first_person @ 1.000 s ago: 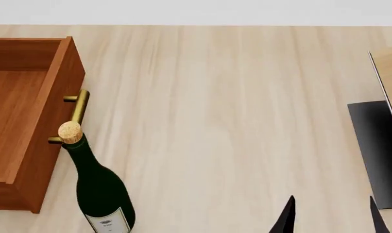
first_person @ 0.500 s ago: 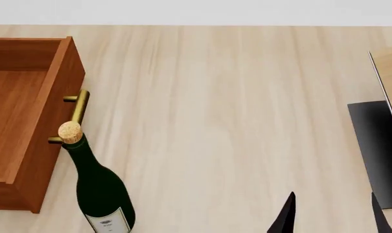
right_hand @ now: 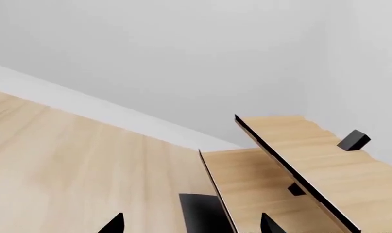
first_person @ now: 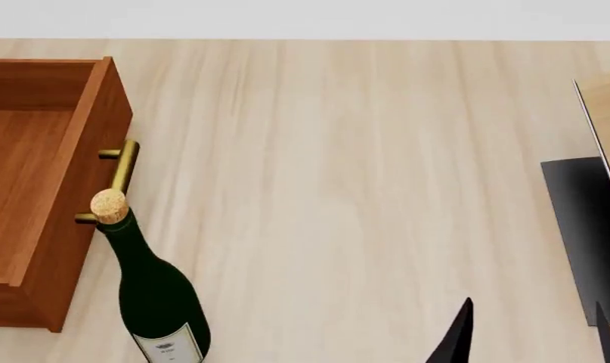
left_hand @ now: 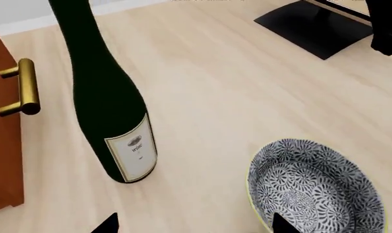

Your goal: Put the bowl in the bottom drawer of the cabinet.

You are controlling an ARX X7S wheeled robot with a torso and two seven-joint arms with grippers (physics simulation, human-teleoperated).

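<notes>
— What moved just now?

— Only the right gripper. Its two dark tips at the head view's 5 o'clock edge have slid a touch toward 3 o'clock since half a second ago. The tips stand apart, nothing between them. Everything else is where it was.

— And the bowl?

— Out of the head view. The left wrist camera has it — the bowl sits on the table, just by the left gripper, whose tips are spread and empty. So no grab yet; I'd judge the task barely begun.

— The drawer?

— The drawer is pulled open at 9 o'clock, floor bare, brass handle facing out.

— Anything in the way?

— A wine bottle stands right by that handle, between bowl and drawer. A black-based wooden rack sits well off at 3 o'clock.
</notes>
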